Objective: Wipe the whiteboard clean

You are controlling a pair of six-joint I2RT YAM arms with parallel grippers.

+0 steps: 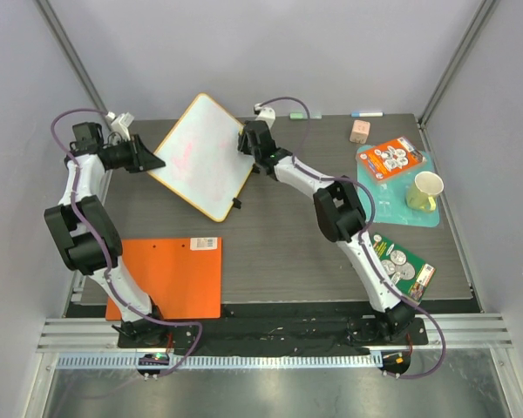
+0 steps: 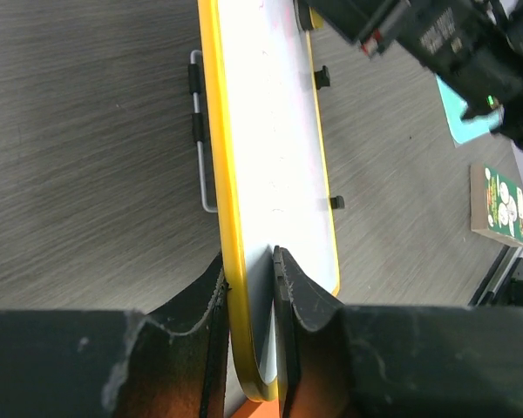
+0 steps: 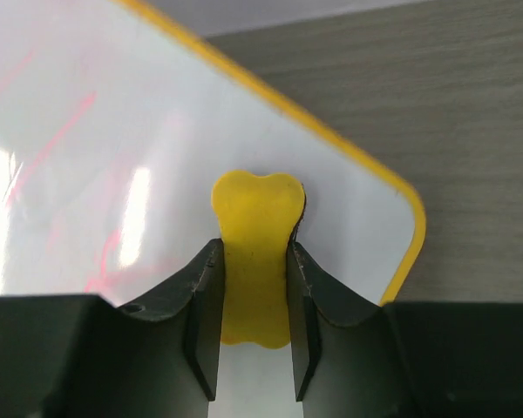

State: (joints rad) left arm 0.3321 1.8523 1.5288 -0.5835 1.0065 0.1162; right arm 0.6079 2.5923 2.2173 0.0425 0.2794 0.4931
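Note:
The whiteboard [image 1: 200,155] is white with a yellow rim and is tilted up off the table at the back centre. My left gripper [image 1: 153,159] is shut on its left edge; in the left wrist view the rim of the whiteboard [image 2: 270,174] runs between the two fingers of my left gripper [image 2: 251,270]. My right gripper [image 1: 247,144] is at the board's right edge, shut on a yellow eraser [image 3: 255,252] that rests against the board face. Faint pink marks [image 3: 61,139] remain on the whiteboard [image 3: 113,104] left of the eraser, above my right gripper [image 3: 254,287].
An orange clipboard-like sheet [image 1: 170,277] lies front left. At the right are a teal mat [image 1: 392,205] with an orange packet [image 1: 395,158] and a yellow cup [image 1: 425,190], a green packet [image 1: 403,263], a tan block [image 1: 359,131] and a marker [image 1: 367,114].

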